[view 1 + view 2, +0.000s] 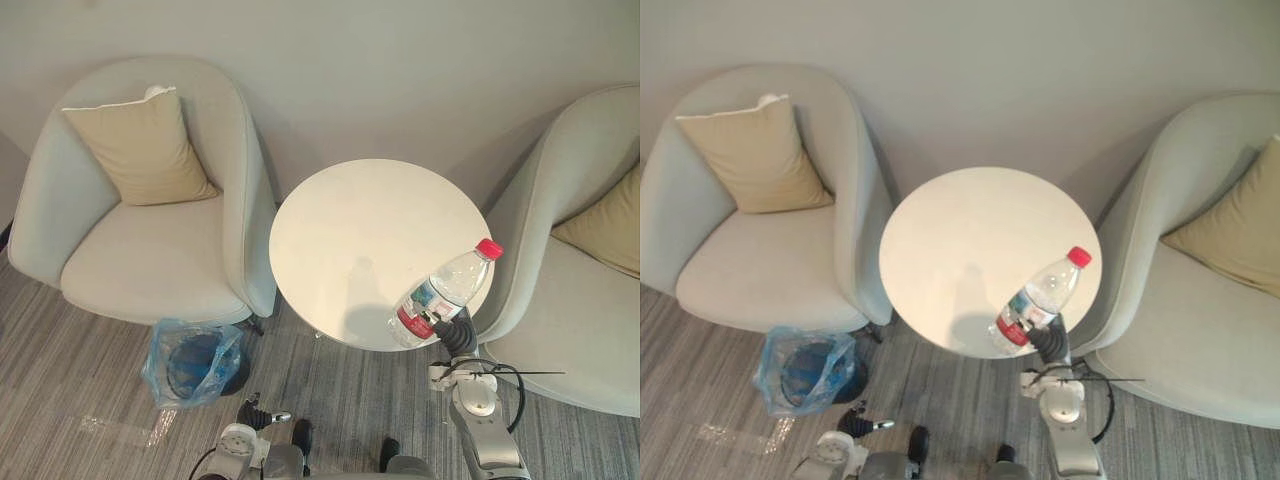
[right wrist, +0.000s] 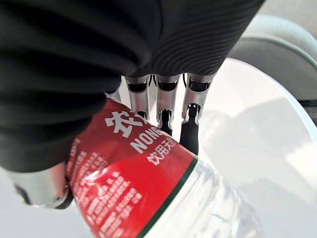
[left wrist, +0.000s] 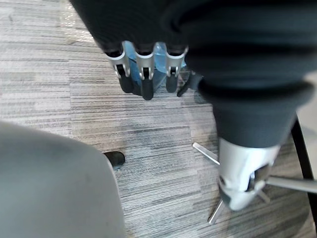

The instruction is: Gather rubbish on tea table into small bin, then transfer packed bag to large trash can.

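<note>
nearest us, our left hand (image 3: 144, 69) hangs low over the grey striped carpet (image 3: 99, 129), its fingers straight and loose, holding nothing. to the right, our right hand (image 2: 166, 101) has its fingers curled round the red label of a clear plastic water bottle (image 1: 447, 290). the bottle tilts over the near right edge of the round white tea table (image 1: 350, 230), its red cap (image 1: 489, 248) pointing up and away. we cannot tell whether its base touches the tabletop. on the carpet left of the table stands the small bin (image 1: 197, 366), lined with a blue bag (image 1: 160, 365), just beside the left armchair (image 1: 140, 270). a second armchair (image 1: 570, 350) stands at the right. a tan cushion (image 1: 140, 150) leans in the left one.
</note>
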Robot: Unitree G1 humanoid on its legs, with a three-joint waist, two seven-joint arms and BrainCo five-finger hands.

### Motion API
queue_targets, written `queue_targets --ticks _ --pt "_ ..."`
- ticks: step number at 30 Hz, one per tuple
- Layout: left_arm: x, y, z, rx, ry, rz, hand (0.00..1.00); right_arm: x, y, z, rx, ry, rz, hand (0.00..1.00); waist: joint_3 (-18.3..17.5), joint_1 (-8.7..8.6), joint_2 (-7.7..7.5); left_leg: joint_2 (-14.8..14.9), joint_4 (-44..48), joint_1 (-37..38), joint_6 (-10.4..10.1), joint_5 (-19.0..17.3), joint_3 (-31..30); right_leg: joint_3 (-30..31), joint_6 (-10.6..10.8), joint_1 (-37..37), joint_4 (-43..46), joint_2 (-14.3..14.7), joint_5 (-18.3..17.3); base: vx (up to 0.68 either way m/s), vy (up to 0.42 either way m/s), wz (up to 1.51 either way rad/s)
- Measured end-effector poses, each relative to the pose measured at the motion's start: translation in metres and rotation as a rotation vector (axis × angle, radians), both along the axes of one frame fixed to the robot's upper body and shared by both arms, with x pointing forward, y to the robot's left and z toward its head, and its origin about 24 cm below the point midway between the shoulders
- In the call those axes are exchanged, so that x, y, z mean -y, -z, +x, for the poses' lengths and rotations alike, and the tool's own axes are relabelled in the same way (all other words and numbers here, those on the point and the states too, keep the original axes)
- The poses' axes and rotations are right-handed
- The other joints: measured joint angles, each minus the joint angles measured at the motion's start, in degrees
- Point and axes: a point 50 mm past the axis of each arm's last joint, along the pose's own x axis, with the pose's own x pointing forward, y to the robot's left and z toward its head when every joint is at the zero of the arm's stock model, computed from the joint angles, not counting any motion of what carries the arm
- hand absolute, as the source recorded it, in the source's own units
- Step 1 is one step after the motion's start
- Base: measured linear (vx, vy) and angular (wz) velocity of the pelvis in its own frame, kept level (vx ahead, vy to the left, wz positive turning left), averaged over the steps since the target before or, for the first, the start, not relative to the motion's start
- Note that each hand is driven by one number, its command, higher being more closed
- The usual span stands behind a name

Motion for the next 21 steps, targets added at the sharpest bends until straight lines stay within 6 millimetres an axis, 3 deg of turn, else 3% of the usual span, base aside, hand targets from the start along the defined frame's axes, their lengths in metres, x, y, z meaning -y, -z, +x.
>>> queue_targets --ticks 9,16,21 --pt "-0.002 0.005 -0.011 -0.039 -0.008 0.008 0.0 0.0 0.009 -0.013 -0.053 -0.01 -0.09 1.0 -2.7 -1.17 -0.44 0.0 0.0 1.0 0.0 0.0 0.2 0.3 0.0 0.7 -0.4 0.0 0.1 -0.02 0.002 -0.02" --pt "-0.001 0.007 -0.015 -0.059 -0.013 0.007 0.0 -0.007 0.0 -0.017 -0.015 -0.032 -0.094 1.0 -3.5 -1.49 -0.04 0.0 0.2 1.1 0.0 0.0 -0.4 -0.4 0.1 1.4 -0.7 0.0 0.2 -0.01 -0.002 0.04" --pt "0.012 0.006 -0.013 -0.048 -0.047 -0.034 0.0 -0.012 -0.015 -0.023 0.046 -0.037 -0.09 1.0 -3.7 -1.45 0.37 -1.0 2.4 -3.4 0.3 1.8 -4.0 -6.9 0.0 -0.8 4.8 -1.7 -2.8 -0.03 -0.019 0.64"
